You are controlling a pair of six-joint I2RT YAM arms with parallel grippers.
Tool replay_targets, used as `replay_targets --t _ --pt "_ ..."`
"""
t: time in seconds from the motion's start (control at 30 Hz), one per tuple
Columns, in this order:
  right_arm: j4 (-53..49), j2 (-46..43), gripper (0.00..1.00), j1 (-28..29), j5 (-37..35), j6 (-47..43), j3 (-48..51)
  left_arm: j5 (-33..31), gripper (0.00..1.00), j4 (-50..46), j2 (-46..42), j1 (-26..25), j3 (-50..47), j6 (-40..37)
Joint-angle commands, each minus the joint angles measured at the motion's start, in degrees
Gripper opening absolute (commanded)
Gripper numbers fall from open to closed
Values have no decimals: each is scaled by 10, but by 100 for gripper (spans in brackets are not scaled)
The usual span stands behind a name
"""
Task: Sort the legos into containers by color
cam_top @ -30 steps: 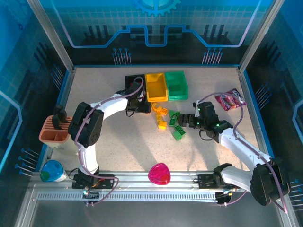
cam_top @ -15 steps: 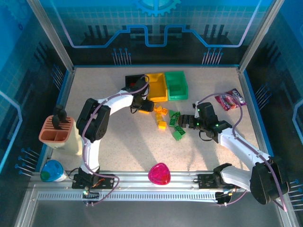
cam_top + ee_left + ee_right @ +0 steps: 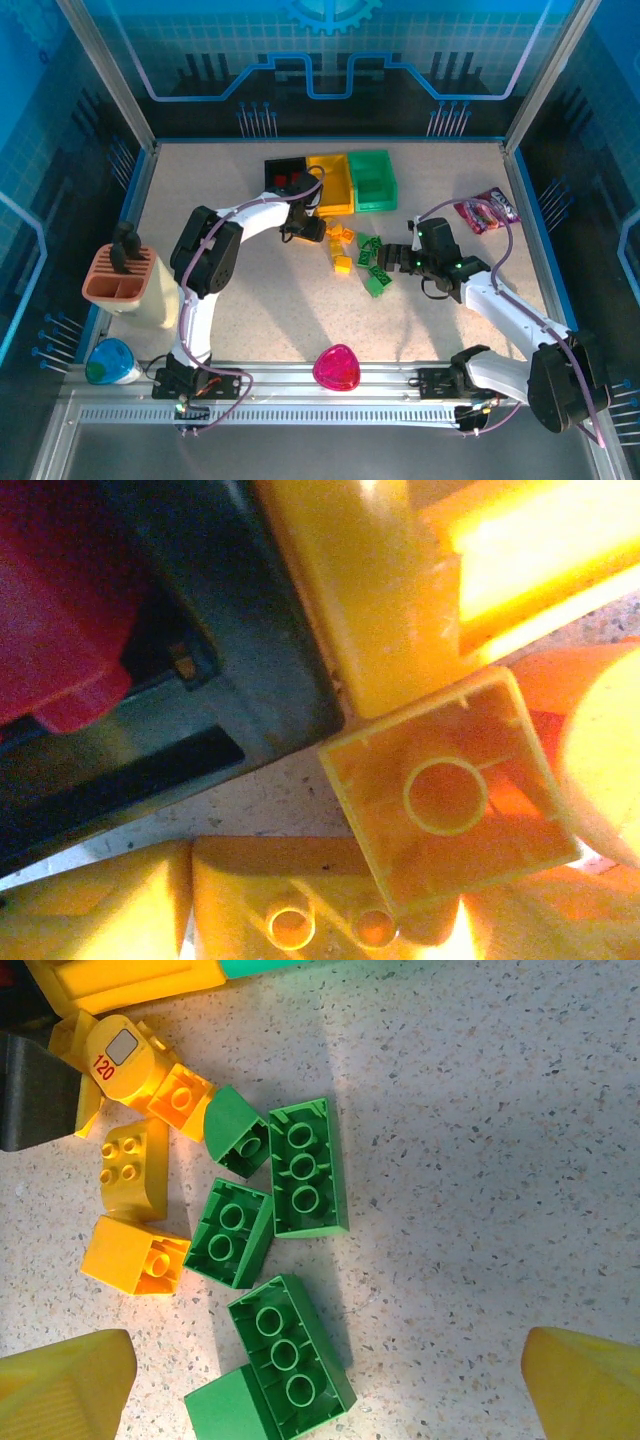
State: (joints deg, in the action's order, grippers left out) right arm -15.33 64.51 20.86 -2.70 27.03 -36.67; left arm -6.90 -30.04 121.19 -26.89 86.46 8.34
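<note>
Overhead view of a speckled table (image 3: 260, 300) with two robot arms reaching toward a row of three small bins at its far side.

Over the last second the left arm has shifted only a little beside the black bin (image 3: 269, 172), which it had been partly covering. The left claw (image 3: 306, 226) now sits just in front of that bin, beside the loose yellow bricks (image 3: 340, 243). Red bricks (image 3: 287, 180) can be seen inside the black bin. This suggests a red piece has just been dropped off and the left arm is turning to the yellow pile.

The left wrist camera is very close in. It shows a corner of the black bin with a red brick inside, the yellow bin's corner against it, and an upturned hollow yellow brick on the table. The left claw is partly open; whether it is opening or closing cannot be told.

The right claw (image 3: 395, 258) has hardly moved. It hovers above the green bricks (image 3: 308, 1165), fingers spread wide and holding nothing.

The yellow bin (image 3: 330, 207) stands in the middle and the green bin (image 3: 375, 203) on the right, side by side. Their insides look bare from above, though same-coloured pieces would be hard to pick out. The loose bricks on the table are yellow and green, so those two colours probably remain to be sorted.
</note>
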Motion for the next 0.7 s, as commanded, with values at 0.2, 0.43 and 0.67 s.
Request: replay_targets --t 0.2,0.43,0.67 --pt "7 -13 100 -12 4 6 4 -12 48 -35 -2 -16 -9 -4" --pt "7 -14 100 -13 5 6 4 23 45 -23 -61 -21 -52 24" --pt "9 -18 100 -14 7 7 8 39 45 -31 -120 -21 -36 25"
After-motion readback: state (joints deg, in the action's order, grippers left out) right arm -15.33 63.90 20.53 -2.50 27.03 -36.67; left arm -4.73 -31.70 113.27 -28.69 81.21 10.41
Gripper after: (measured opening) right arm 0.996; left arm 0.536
